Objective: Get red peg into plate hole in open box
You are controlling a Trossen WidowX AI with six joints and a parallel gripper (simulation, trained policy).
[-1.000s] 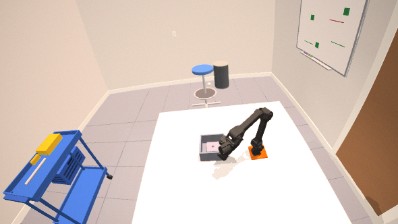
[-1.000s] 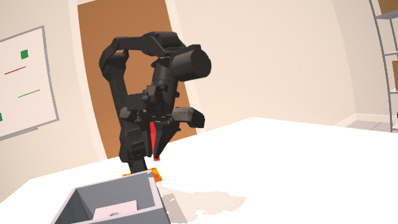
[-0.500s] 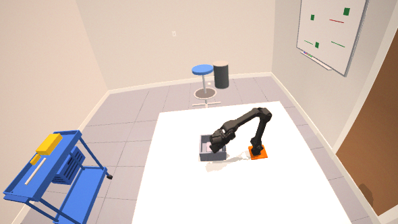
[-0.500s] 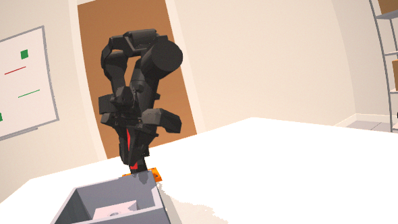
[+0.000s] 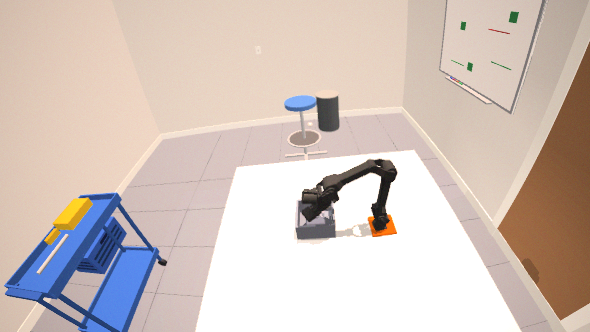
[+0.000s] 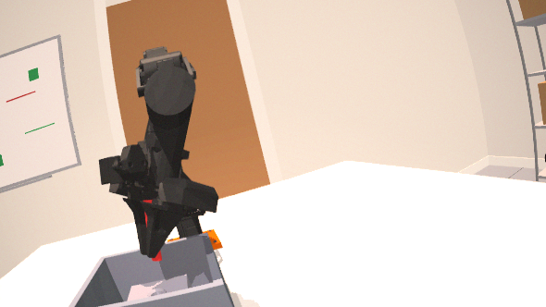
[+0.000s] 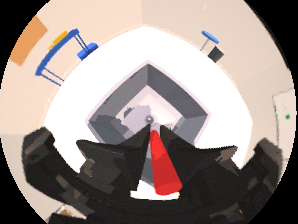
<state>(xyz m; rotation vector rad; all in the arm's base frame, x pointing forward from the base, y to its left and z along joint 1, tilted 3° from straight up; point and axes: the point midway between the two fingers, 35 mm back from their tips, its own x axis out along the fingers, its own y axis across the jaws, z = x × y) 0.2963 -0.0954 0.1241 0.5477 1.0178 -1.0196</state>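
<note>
The black robot arm reaches out over an open gray box [image 5: 316,232] [image 6: 162,300] [image 7: 118,89] on a white bench [image 5: 280,280] [image 6: 370,231] [image 7: 65,107]. Its fingers [image 5: 308,218] [image 6: 150,254] are closed around the red peg [image 6: 157,256] [image 7: 162,167], gripping it above the box. The peg's lower tip shows just beneath the fingers, apart from the pale plate [image 6: 143,291] [image 7: 161,106] at the bottom of the box. The plate's round hole [image 7: 149,119] is uncovered. Beside the box, the arm's foot stands on an orange base plate [image 5: 391,231] [image 6: 215,238].

no readable words, numbers or brands; the whiteboard [image 5: 487,47] [image 6: 39,116] [image 7: 286,120] bears only coloured marks.
</note>
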